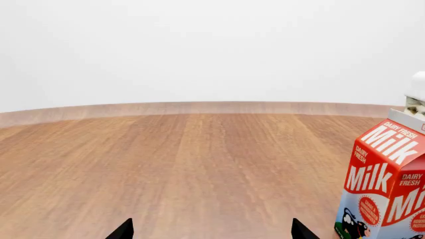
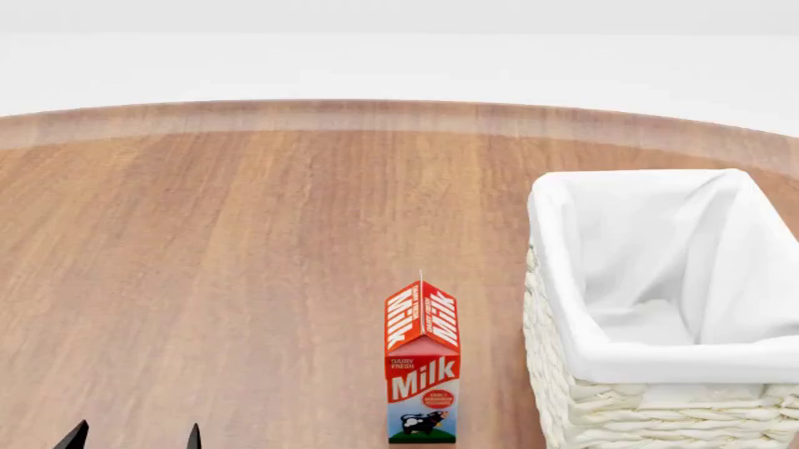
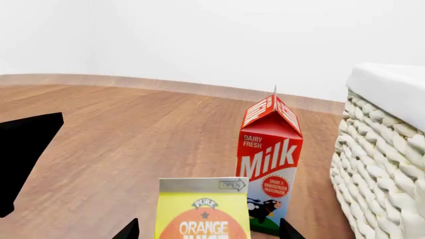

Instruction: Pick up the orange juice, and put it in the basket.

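The orange juice (image 3: 202, 211) is a yellow carton with white lettering on an orange picture. It shows only in the right wrist view, standing between the tips of my right gripper (image 3: 208, 231). The jaws are open, one on each side of the carton, with a gap on both sides. The cream wicker basket (image 2: 649, 363) with its white cloth lining stands at the right in the head view, and its wall shows in the right wrist view (image 3: 378, 159). My left gripper (image 2: 134, 440) is open and empty at the near left, as the left wrist view (image 1: 212, 231) also shows. The right gripper and the juice are out of the head view.
A red-and-white milk carton (image 2: 422, 365) stands upright just left of the basket; it shows beyond the juice (image 3: 269, 169) and in the left wrist view (image 1: 388, 184). A black shape (image 3: 23, 159) sits at the right wrist view's edge. The wooden table's (image 2: 250, 234) far edge curves at the back.
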Controlling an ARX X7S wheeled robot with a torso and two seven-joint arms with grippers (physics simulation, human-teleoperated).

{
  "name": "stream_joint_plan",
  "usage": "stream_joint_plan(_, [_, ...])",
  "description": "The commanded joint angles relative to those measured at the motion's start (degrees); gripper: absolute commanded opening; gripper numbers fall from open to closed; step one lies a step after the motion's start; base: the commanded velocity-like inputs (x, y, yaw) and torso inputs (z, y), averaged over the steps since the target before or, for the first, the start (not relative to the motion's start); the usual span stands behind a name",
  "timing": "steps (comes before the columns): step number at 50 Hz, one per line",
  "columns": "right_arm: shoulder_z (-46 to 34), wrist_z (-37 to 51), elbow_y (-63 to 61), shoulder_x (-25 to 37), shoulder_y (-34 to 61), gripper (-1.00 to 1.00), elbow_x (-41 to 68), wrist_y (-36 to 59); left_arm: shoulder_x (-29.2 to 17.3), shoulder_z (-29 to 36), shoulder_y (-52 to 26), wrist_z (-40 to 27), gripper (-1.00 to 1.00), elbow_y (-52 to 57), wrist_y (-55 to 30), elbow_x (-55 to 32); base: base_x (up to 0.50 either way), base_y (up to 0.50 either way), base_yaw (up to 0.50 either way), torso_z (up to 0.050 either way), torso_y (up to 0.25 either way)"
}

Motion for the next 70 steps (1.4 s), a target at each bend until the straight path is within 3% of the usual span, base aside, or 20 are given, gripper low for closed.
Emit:
stream_joint_plan(1, [-0.8, 0.0, 2.7, -0.6, 0.9, 1.0, 0.2, -1.6, -0.2, 0.3, -0.1, -0.3, 1.0, 0.0, 0.1, -0.2, 0.0, 0.0, 0.0, 0.0, 0.0])
stream_joint_plan(30, [-1.6, 0.2, 12.0, -2.6, 6.3, 1.0, 1.5, -3.1, -0.8, 1.0, -0.2, -0.9, 1.0, -0.1, 0.3, -0.8, 0.0, 0.0, 0.0, 0.0, 0.0])
stream_joint_plan(70, [-3.6, 1.1, 15.2, -2.6, 7.2, 1.0, 2.4, -5.0, -1.5, 1.9, -0.4, -1.7, 1.0, -0.2, 0.5, -1.5, 0.0, 0.0, 0.0, 0.0, 0.0])
